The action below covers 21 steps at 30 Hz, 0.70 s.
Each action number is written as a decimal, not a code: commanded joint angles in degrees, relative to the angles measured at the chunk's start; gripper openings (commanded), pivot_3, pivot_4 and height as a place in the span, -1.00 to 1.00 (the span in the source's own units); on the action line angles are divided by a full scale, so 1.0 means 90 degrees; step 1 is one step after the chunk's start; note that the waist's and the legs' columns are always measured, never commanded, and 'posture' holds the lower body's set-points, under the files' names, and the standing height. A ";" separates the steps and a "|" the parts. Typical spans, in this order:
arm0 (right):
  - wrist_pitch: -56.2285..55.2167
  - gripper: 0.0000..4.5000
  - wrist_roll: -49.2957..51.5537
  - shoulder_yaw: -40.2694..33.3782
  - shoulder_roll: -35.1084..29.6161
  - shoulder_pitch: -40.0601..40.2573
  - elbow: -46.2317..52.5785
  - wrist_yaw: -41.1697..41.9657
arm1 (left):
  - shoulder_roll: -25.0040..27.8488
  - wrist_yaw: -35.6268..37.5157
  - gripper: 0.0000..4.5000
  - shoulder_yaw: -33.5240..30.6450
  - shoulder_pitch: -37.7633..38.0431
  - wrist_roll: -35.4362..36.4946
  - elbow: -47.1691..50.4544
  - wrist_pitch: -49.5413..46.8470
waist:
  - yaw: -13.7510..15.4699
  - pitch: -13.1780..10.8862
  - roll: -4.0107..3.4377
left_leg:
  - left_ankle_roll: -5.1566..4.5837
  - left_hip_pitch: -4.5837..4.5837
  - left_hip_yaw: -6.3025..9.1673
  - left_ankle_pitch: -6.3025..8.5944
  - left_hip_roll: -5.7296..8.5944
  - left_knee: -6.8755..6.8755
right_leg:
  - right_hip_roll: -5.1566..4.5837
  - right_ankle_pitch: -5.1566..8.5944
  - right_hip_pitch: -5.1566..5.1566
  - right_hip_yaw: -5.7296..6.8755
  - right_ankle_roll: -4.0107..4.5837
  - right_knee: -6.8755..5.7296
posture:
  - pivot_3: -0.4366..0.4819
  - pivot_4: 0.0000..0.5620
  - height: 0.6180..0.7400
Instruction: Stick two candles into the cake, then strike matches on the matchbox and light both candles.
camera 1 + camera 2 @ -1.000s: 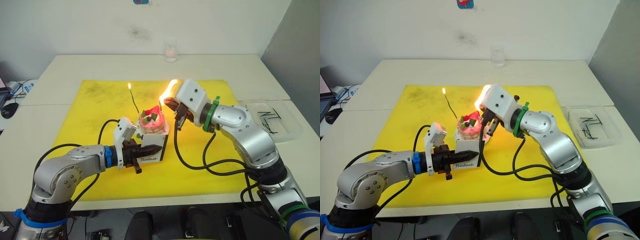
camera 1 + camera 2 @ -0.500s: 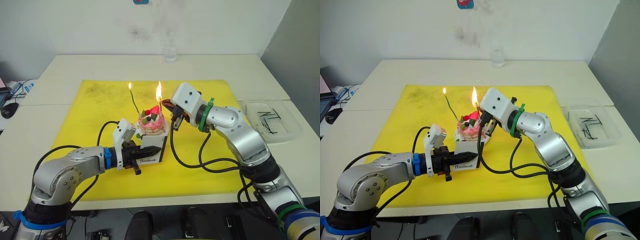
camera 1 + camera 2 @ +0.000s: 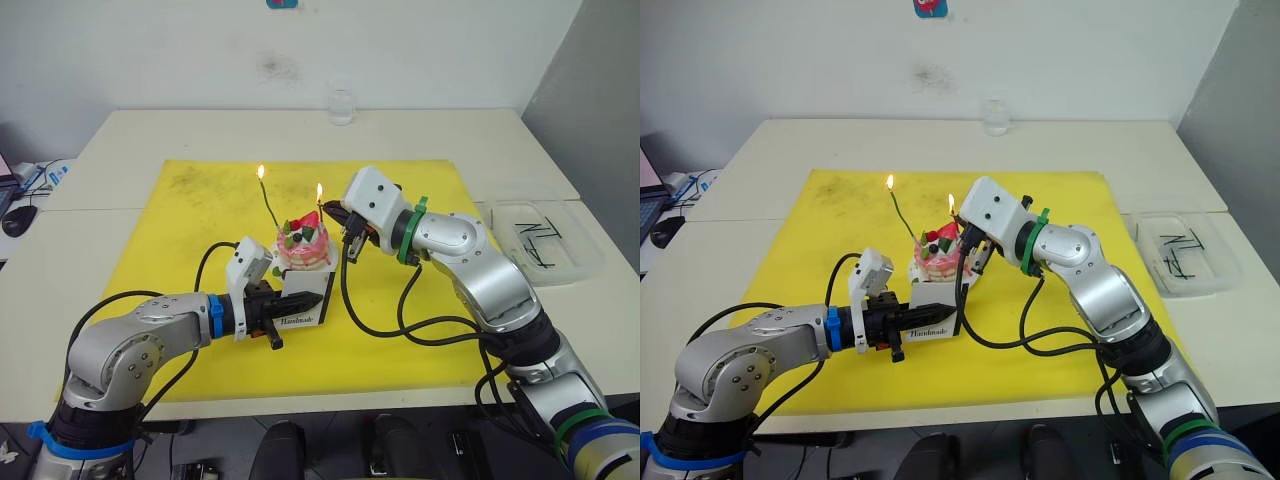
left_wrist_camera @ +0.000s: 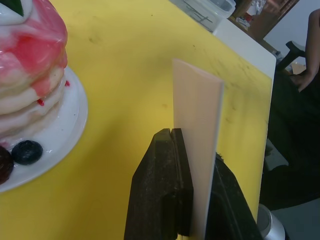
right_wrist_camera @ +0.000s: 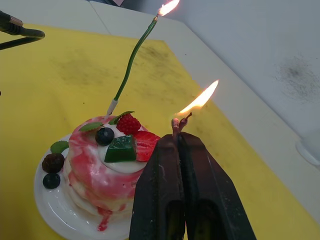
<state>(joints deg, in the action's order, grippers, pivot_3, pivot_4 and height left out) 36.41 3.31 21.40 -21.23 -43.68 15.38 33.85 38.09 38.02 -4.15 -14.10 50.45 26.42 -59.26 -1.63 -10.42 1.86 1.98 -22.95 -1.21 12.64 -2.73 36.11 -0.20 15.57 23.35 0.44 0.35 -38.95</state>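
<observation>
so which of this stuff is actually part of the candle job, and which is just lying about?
Part of the job:
- cake
- green candle, lit
- burning match in the right gripper
- matchbox in the left gripper
- tray of matches

Lying about:
- glass at the table's far edge
- yellow mat

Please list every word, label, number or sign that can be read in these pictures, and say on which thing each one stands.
"Handmade": black script on the front of the white matchbox, which the left gripper holds beside the cake.
The sticker on the wall, at the upper edge of the head views: red and blue, cut off and too small to read.
No other text can be read.
</observation>
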 commanded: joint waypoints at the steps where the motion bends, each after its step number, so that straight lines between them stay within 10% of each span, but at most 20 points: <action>1: -0.0020 -0.99 -0.0021 -0.0155 0.0011 -0.0065 0.0249 0.0040 | -0.0003 0.0015 -1.00 -0.0073 -0.0045 0.0012 0.0186 0.0162 | 0.0000 0.0000 0.0000 | 0.0000 0.0000 0.0002 0.0000 0.0000 0.0000 | 0.0000 0.0000 0.0000 0.0000 0.0000 0.0000 | -0.05 -0.47 1.00; 21: 0.0130 -0.99 0.0046 -0.0229 -0.0002 -0.0036 0.0333 0.0047 | 0.0027 0.0065 -1.00 -0.0011 -0.0041 -0.0027 0.0168 0.0229 | 0.0000 0.0000 0.0000 | 0.0000 -0.0001 0.0027 0.0000 0.0001 0.0000 | 0.0000 0.0000 0.0000 0.0003 0.0000 0.0000 | -0.05 -0.47 1.00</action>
<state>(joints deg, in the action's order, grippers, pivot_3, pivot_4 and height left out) 37.97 3.45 21.26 -21.25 -43.64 15.63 33.91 38.11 38.17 -4.14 -14.09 50.24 26.42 -58.27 -1.63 -10.42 1.86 1.98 -22.96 -0.96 12.64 -2.72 36.11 -0.20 15.57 23.35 0.47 0.35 -38.95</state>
